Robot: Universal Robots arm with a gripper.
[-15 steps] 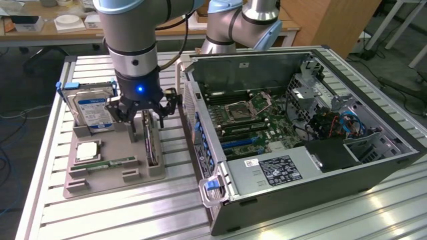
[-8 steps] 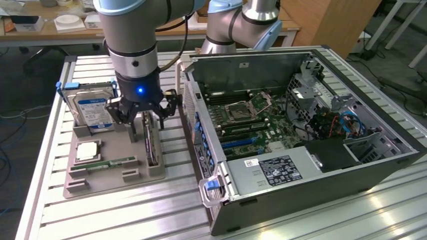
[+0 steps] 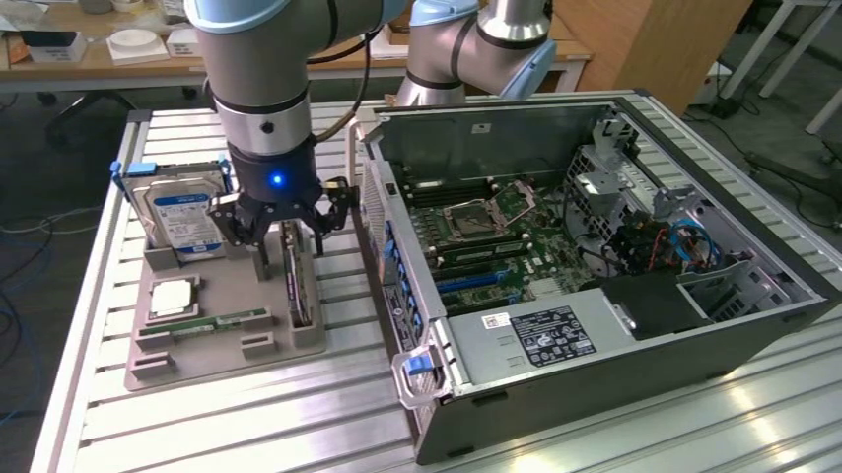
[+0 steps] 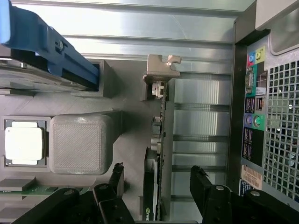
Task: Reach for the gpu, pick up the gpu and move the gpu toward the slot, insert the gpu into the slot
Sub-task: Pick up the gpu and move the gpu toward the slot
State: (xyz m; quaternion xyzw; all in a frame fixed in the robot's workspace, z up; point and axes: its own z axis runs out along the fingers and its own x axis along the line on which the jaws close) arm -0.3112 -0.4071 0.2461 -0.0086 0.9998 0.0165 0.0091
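Observation:
The gpu (image 3: 300,288) is a thin dark card standing on edge in a groove of the grey holder tray (image 3: 197,360). Its pale metal bracket (image 4: 161,70) is at the end nearer the hard drive. My gripper (image 3: 290,241) hangs directly over the card and is open. In the wrist view the gripper (image 4: 159,179) straddles the gpu (image 4: 156,149), one black finger (image 4: 117,176) on each side, with a gap between each finger and the board. The blue expansion slots (image 3: 470,283) lie on the motherboard inside the open computer case (image 3: 736,325), at the exterior view's right.
On the tray also sit a blue-labelled hard drive (image 3: 184,219), a processor chip (image 3: 174,296) and a green memory stick (image 3: 211,323). The case's rear wall (image 3: 394,266) stands close beside the tray. A second arm's base (image 3: 460,49) stands behind the case.

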